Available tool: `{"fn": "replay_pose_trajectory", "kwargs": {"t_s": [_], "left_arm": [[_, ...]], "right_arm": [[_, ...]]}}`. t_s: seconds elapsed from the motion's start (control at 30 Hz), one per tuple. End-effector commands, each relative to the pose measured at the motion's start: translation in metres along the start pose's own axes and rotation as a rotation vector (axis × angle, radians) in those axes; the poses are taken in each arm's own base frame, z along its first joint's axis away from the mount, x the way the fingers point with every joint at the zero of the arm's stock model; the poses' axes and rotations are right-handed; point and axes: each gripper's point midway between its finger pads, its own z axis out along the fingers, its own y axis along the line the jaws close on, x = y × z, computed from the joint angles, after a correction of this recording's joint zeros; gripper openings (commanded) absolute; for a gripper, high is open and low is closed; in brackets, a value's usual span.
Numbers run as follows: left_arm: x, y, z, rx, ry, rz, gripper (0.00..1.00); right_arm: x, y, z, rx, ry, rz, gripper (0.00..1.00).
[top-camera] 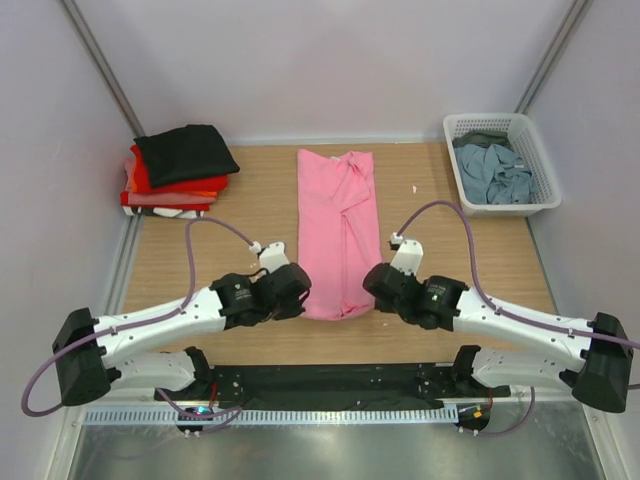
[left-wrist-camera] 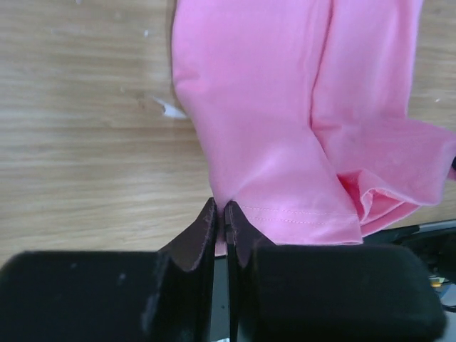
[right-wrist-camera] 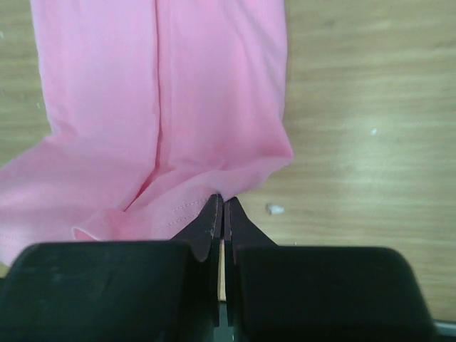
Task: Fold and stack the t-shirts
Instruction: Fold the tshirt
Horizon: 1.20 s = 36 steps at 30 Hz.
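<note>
Two arms at the near hem of a pink t-shirt, which lies as a long narrow strip down the middle of the tabletop, collar end far from the arms; the left pincer is pressed together on the hem's left corner with cloth between its tips; the right pincer is pressed together at the right corner, though whether it has caught cloth is hard to tell from its wrist view. A stack of folded t-shirts sits at far left, and a grey-blue t-shirt waits in the basket at far right. The fold likely goes best if both corners rise level and travel together toward the collar, hem kept taut; an uneven lift would skew the strip.
</note>
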Motion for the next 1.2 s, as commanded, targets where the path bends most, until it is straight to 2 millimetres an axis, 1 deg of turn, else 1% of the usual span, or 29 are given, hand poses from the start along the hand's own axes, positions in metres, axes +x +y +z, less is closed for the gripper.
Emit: {"fn": "replay_pose_trajectory", "kwargs": {"t_s": [0.0,0.03,0.07,0.13,0.17,0.2,0.23,0.27,0.3,0.33,0.37,0.4,0.53,0.57,0.6,0.63,0.73,0.77,0.8,0.87,0.9,0.93,0.97,1.0,1.03,1.07,1.1,1.13,1.17], "left_arm": [[-0.036,-0.012,-0.007,0.017,-0.047,0.047,0.08],[-0.042,-0.013,-0.006,0.016,-0.051,0.046,0.08],[-0.051,-0.012,-0.002,0.006,-0.050,0.030,0.08],[-0.067,-0.018,-0.001,0.018,-0.064,0.031,0.08],[-0.075,-0.016,0.005,0.010,-0.055,0.017,0.08],[-0.080,-0.016,0.008,0.007,-0.053,0.029,0.08],[-0.094,-0.019,0.008,0.012,-0.070,0.010,0.08],[-0.098,-0.020,0.010,0.011,-0.069,0.010,0.08],[-0.099,-0.019,0.017,0.001,-0.048,0.026,0.08],[-0.111,-0.023,0.018,0.009,-0.062,0.016,0.08],[-0.114,-0.023,0.022,0.004,-0.058,0.017,0.08],[-0.115,-0.024,0.029,-0.001,-0.040,0.015,0.08],[-0.133,-0.023,0.046,-0.007,-0.019,0.013,0.06],[-0.140,-0.028,0.046,0.007,-0.027,0.015,0.05],[-0.142,-0.031,0.050,0.016,-0.019,0.018,0.05],[-0.143,-0.030,0.057,0.008,-0.009,0.028,0.05],[-0.152,-0.039,0.065,0.037,0.000,0.039,0.04],[-0.150,-0.038,0.074,0.027,0.020,0.049,0.03],[-0.156,-0.043,0.075,0.040,0.012,0.054,0.02],[-0.159,-0.040,0.085,0.028,0.027,0.055,0.02],[-0.164,-0.042,0.088,0.035,0.026,0.053,0.02],[-0.169,-0.039,0.091,0.032,0.025,0.043,0.02],[-0.168,-0.038,0.099,0.027,0.042,0.050,0.02],[-0.173,-0.035,0.103,0.022,0.044,0.042,0.02],[-0.181,-0.039,0.104,0.030,0.033,0.043,0.02],[-0.179,-0.034,0.114,0.007,0.057,0.043,0.02],[-0.185,-0.029,0.118,-0.006,0.056,0.041,0.02],[-0.194,-0.031,0.121,-0.005,0.048,0.034,0.02],[-0.191,-0.024,0.132,-0.027,0.079,0.026,0.03]], "right_arm": [[-0.056,0.013,-0.003,-0.006,-0.126,-0.059,0.01],[-0.067,0.008,0.000,0.018,-0.138,-0.055,0.01],[-0.081,0.014,-0.003,0.007,-0.160,-0.048,0.01],[-0.092,0.014,0.002,0.022,-0.163,-0.083,0.01],[-0.105,0.016,0.003,0.021,-0.183,-0.065,0.01],[-0.109,0.015,0.005,0.028,-0.181,-0.088,0.01],[-0.112,0.014,0.012,0.043,-0.173,-0.098,0.01],[-0.122,0.013,0.016,0.051,-0.182,-0.088,0.01],[-0.124,0.013,0.020,0.052,-0.174,-0.091,0.01],[-0.130,0.016,0.026,0.050,-0.176,-0.102,0.01],[-0.135,0.011,0.031,0.062,-0.176,-0.088,0.01],[-0.137,0.012,0.034,0.053,-0.167,-0.089,0.01],[-0.152,0.013,0.050,0.052,-0.167,-0.089,0.01],[-0.151,0.014,0.056,0.055,-0.157,-0.097,0.01],[-0.156,0.012,0.059,0.059,-0.159,-0.089,0.01],[-0.160,0.016,0.060,0.047,-0.161,-0.087,0.01],[-0.166,0.016,0.068,0.047,-0.158,-0.096,0.01],[-0.169,0.017,0.069,0.043,-0.164,-0.101,0.01],[-0.168,0.018,0.073,0.041,-0.159,-0.107,0.01],[-0.177,0.016,0.077,0.042,-0.169,-0.094,0.01],[-0.177,0.015,0.082,0.046,-0.160,-0.102,0.01],[-0.184,0.015,0.084,0.042,-0.174,-0.091,0.01],[-0.186,0.016,0.087,0.037,-0.169,-0.090,0.01],[-0.184,0.015,0.095,0.041,-0.154,-0.096,0.01],[-0.191,0.016,0.099,0.037,-0.165,-0.092,0.01],[-0.193,0.016,0.104,0.039,-0.158,-0.093,0.01],[-0.194,0.017,0.109,0.033,-0.148,-0.108,0.01],[-0.195,0.018,0.122,0.044,-0.135,-0.114,0.01],[-0.200,0.014,0.129,0.059,-0.136,-0.107,0.01]]}}
